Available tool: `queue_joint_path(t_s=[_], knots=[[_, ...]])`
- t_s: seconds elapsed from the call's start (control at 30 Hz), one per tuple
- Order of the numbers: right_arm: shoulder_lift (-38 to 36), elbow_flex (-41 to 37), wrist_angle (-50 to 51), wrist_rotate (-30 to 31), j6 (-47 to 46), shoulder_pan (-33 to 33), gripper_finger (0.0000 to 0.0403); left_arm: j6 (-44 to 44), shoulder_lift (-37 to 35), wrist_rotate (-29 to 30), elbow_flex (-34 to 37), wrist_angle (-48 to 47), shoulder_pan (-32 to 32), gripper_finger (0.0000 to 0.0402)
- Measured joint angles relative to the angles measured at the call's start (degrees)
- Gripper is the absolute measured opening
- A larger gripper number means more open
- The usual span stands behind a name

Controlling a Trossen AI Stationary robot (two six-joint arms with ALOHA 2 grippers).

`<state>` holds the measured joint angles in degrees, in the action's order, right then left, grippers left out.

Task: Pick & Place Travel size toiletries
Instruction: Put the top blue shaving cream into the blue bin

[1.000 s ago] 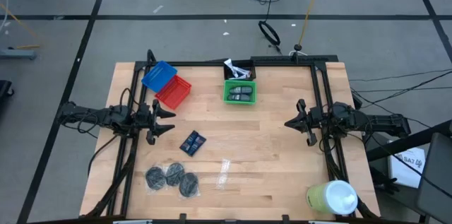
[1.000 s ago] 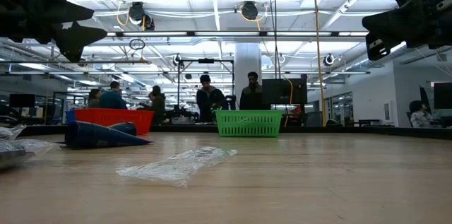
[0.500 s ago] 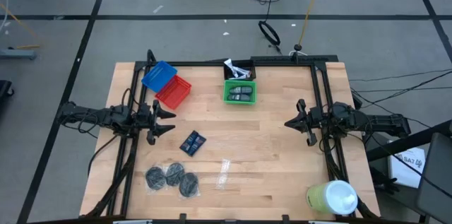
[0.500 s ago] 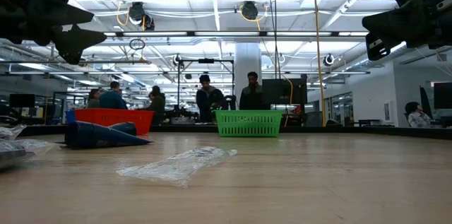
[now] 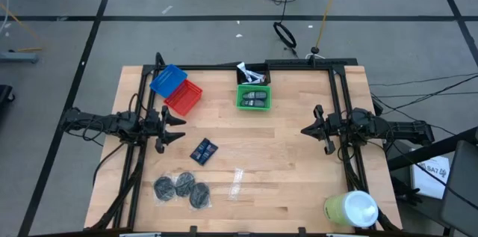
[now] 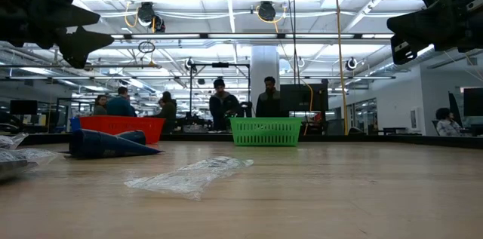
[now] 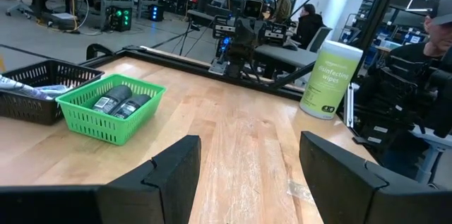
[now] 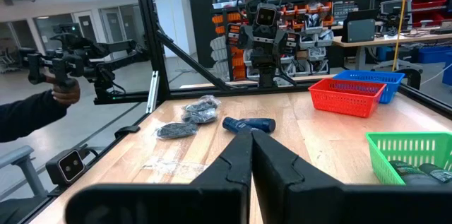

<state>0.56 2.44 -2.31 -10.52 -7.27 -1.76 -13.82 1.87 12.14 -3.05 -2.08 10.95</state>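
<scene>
High view: I am seeing nothing shifting since a second ago; left gripper [image 5: 179, 127] hanging partly open and empty, right gripper [image 5: 305, 129] staying pinched shut, empty. Blue packets [image 5: 203, 150] and discs [image 5: 181, 188] lying loose on the tabletop [image 5: 284, 170]. Left wrist view: oval pieces [image 7: 119, 102] sitting in the green basket [image 7: 92, 121]. No pick under way yet.

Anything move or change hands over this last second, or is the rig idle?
Nothing visibly changed. The left gripper hangs open over the table's left side and the right gripper shut over its right, both holding nothing. The dark blue packets, three dark discs, clear wrapper scrap and green basket lie where they were.
</scene>
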Motion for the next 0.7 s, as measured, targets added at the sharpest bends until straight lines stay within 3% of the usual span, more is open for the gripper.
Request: queue_joint_path(t_s=[0.7], knots=[[0.00,0.00,-0.02,-0.02,0.00,-0.02,0.0000,2.91,-0.02,0.02,-0.04,-1.93,0.00,0.0237]])
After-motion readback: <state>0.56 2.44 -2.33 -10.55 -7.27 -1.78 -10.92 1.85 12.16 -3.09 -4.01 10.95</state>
